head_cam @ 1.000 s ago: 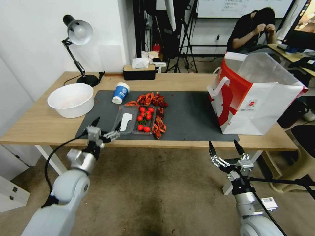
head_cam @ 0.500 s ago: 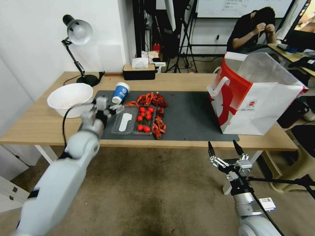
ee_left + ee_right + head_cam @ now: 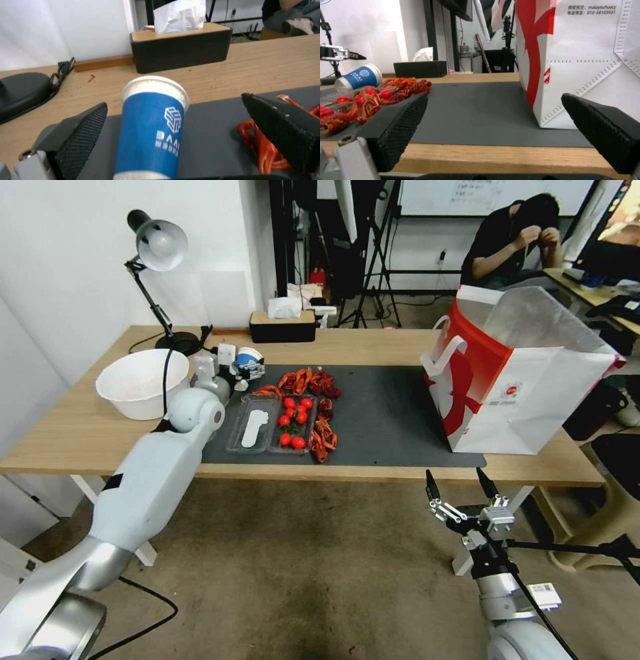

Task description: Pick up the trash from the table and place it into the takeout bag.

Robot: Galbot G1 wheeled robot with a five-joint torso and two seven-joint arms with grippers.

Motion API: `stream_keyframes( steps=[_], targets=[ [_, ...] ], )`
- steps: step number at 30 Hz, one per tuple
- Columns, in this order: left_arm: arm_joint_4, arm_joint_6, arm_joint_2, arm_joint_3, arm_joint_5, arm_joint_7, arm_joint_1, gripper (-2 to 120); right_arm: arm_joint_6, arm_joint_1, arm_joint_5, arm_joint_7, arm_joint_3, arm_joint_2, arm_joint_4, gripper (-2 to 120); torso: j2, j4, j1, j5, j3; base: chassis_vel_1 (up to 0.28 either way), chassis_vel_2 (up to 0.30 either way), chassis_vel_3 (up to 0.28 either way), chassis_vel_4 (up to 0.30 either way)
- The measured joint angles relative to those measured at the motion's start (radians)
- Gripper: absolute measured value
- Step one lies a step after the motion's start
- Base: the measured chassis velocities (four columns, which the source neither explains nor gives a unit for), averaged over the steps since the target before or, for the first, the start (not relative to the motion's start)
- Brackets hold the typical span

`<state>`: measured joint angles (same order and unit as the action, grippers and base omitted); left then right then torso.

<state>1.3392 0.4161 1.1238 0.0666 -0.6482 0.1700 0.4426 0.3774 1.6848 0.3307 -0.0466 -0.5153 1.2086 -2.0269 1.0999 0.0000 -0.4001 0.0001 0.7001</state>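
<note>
Blue-and-white paper cup (image 3: 151,127) between spread left gripper (image 3: 173,140) fingers: close gently, avoiding crushing; right gripper (image 3: 461,488) open.

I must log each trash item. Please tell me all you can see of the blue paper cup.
The cup is blue paper with a white logo and a white rim. It lies on its side on the grey mat, near the tissue box. The open left tool straddles it; its pads are not touching it.

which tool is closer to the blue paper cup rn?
Left. The left tool is open with a finger on either side of the blue-and-white paper cup, not touching. The right tool hangs open in front of the table's front edge, near the takeout bag.
</note>
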Motion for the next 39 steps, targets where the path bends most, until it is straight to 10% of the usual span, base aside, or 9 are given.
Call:
stream_keyframes(
  steps=[39],
  targets=[
    [-0.240, 0.053, 0.040, -0.068, 0.029, -0.051, -0.118, 97, 0.010, 0.017, 0.001, -0.001, -0.008, -0.002, -0.007, 100, 0.000, 0.0000, 0.000, -0.0002, 0.000, 0.000, 0.000, 0.000, 0.000]
  ],
)
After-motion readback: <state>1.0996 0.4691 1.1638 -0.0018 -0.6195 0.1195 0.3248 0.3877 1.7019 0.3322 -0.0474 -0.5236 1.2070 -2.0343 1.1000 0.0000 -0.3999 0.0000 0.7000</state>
